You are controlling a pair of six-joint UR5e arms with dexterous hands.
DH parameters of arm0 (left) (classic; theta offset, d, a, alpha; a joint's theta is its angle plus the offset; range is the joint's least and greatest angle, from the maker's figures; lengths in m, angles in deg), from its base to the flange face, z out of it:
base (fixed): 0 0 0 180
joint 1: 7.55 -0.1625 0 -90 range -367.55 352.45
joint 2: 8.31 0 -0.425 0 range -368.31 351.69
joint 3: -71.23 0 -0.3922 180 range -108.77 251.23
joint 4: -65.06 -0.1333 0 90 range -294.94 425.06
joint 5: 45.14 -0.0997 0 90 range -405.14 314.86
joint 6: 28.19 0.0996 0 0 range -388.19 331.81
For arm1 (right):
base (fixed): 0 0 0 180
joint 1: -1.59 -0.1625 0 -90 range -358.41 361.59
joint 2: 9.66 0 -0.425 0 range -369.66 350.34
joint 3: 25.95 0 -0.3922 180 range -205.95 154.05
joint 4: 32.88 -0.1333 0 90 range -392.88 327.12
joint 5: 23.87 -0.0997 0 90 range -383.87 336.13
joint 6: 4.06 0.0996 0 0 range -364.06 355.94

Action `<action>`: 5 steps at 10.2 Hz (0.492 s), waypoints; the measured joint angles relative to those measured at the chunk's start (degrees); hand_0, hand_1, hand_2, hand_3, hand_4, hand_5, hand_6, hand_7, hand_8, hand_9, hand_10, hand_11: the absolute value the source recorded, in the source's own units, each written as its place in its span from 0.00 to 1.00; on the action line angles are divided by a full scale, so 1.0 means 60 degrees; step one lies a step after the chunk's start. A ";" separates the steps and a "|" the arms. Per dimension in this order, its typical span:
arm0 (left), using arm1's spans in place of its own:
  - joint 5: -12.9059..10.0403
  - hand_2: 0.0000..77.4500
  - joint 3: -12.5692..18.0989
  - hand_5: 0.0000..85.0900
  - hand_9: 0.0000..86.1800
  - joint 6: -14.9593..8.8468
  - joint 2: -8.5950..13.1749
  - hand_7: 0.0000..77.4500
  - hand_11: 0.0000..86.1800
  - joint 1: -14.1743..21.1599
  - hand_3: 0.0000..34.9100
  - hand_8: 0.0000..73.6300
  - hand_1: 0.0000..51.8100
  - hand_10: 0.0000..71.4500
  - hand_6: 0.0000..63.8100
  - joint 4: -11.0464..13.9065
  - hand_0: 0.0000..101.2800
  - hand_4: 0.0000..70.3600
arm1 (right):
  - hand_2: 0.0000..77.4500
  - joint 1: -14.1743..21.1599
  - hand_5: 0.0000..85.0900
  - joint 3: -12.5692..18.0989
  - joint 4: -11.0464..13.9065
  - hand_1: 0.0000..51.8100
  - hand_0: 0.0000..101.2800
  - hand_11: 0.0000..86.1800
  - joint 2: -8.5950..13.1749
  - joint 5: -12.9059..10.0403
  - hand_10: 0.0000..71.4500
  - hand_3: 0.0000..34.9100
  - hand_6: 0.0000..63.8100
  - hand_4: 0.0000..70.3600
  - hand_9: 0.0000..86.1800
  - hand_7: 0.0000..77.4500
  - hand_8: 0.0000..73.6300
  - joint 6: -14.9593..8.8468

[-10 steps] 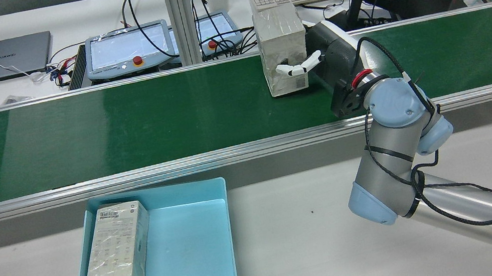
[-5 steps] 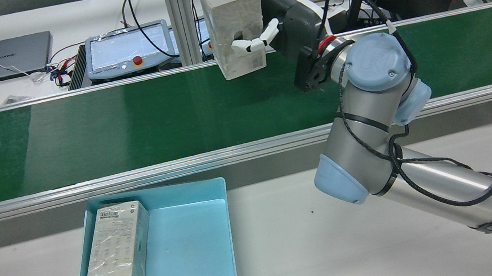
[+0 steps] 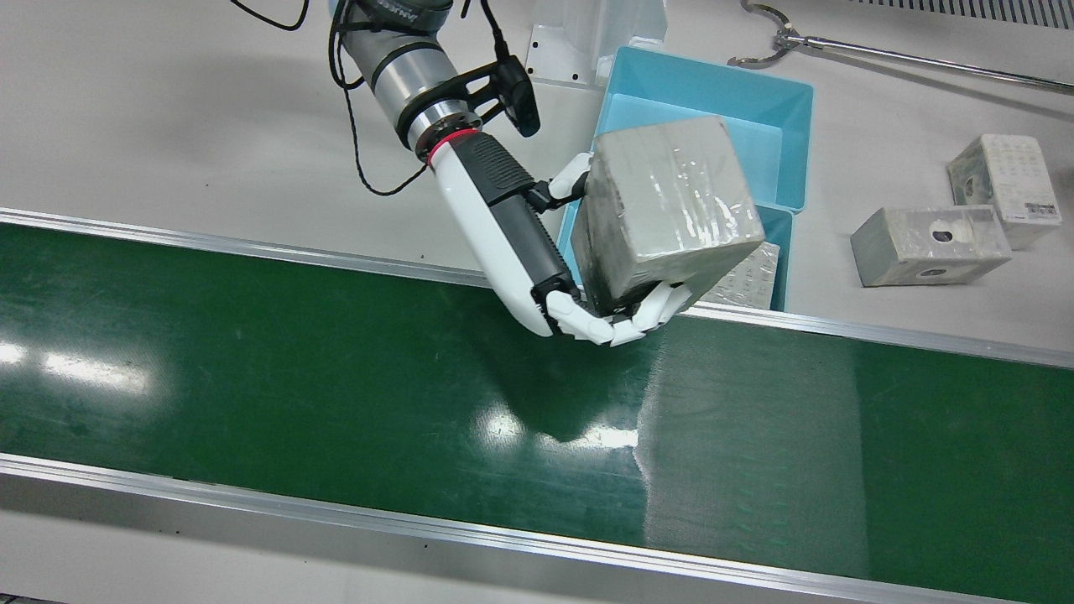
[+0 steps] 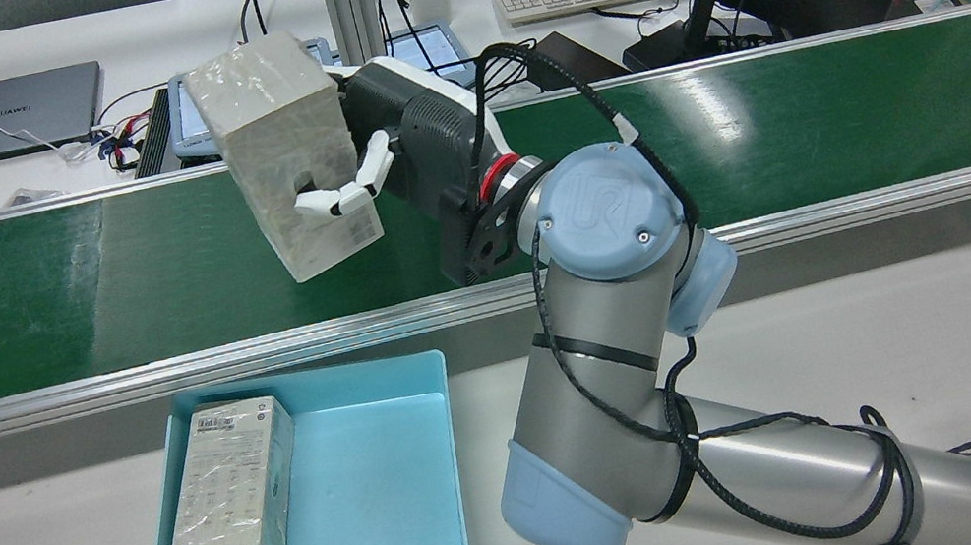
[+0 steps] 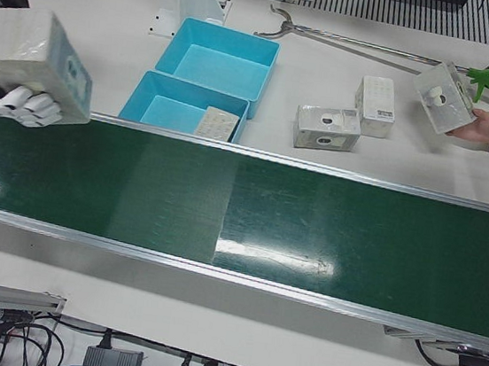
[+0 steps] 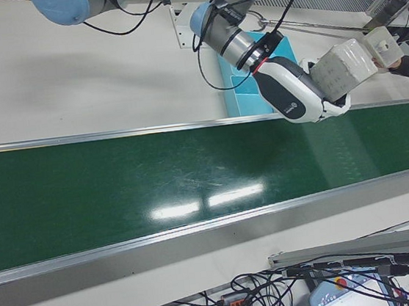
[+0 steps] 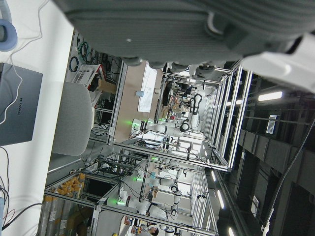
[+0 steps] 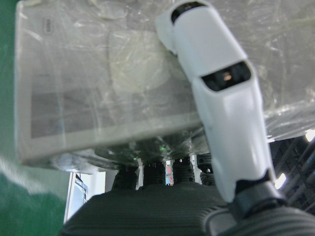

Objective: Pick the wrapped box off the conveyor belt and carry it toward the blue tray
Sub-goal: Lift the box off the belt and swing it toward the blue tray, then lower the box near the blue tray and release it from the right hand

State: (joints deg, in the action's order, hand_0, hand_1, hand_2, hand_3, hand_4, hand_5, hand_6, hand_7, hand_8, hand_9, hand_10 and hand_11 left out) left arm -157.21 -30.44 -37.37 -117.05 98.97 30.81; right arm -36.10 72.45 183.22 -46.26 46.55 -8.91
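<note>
Front view: right hand (image 3: 579,277) clamped on wrapped box (image 3: 667,210), fingers (image 3: 617,325) curled under its lower edge, another against its upper left corner. Box lifted clear of green conveyor belt (image 3: 336,394), tilted, hanging over the belt's far rail. Blue tray (image 3: 793,143) directly behind box, partly hidden; second wrapped box lying inside, peeking out at lower right of held box. Two loose boxes (image 3: 931,243) on table, well to the right of hand.

Rear view: right hand (image 4: 387,165) gripping wrapped box (image 4: 287,168) from its right side, white fingers (image 4: 337,197) wrapped over the near face. Box held high above belt (image 4: 1,298), leaning. Blue tray (image 4: 381,471) below and nearer than hand, on table past the belt rail, with a box (image 4: 233,482) in its left half. Second tray at bottom edge.

Left-front view: held box (image 5: 36,59) at far left edge, fingers (image 5: 18,103) beneath it, just above belt rail. Blue tray (image 5: 169,107) to the right of it. Person's hand (image 5: 479,127) holding another box at far right.

Right-front view: right hand (image 6: 301,94) closed around box (image 6: 342,67), above belt's far edge.

Left hand view: only underside of left hand (image 7: 187,29) and room background; finger state cannot be told.

Right hand view: plastic-wrapped box (image 8: 108,83) filling frame, pressed against the hand, one white finger (image 8: 216,93) laid across it.
</note>
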 joint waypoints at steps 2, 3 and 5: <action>0.0000 0.01 0.0001 0.01 0.01 0.0000 0.0000 0.01 0.01 0.0000 0.00 0.01 0.00 0.01 0.01 0.0000 0.00 0.00 | 0.61 0.0681 0.58 -0.0109 0.0291 0.06 0.47 0.42 0.0436 -0.0022 0.46 0.01 0.62 0.31 0.33 0.37 0.67 0.0079; 0.0000 0.01 0.0000 0.01 0.01 0.0000 0.0000 0.01 0.01 0.0000 0.00 0.01 0.00 0.01 0.01 0.0000 0.00 0.00 | 0.61 0.1028 0.58 -0.0265 0.0353 0.06 0.50 0.42 0.0633 -0.0022 0.46 0.00 0.62 0.31 0.33 0.37 0.69 0.0143; 0.0000 0.01 0.0000 0.01 0.01 0.0000 0.0000 0.01 0.01 0.0000 0.00 0.01 0.00 0.01 0.01 0.0000 0.00 0.00 | 0.61 0.1543 0.58 -0.0708 0.0394 0.06 0.52 0.42 0.1077 0.0041 0.46 0.00 0.63 0.33 0.33 0.37 0.69 0.0231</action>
State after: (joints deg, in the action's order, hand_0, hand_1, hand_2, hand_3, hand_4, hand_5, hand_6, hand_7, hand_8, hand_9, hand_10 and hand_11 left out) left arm -157.20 -30.44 -37.37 -117.05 98.97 30.81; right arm -26.84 68.21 185.58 -39.80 46.79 -7.53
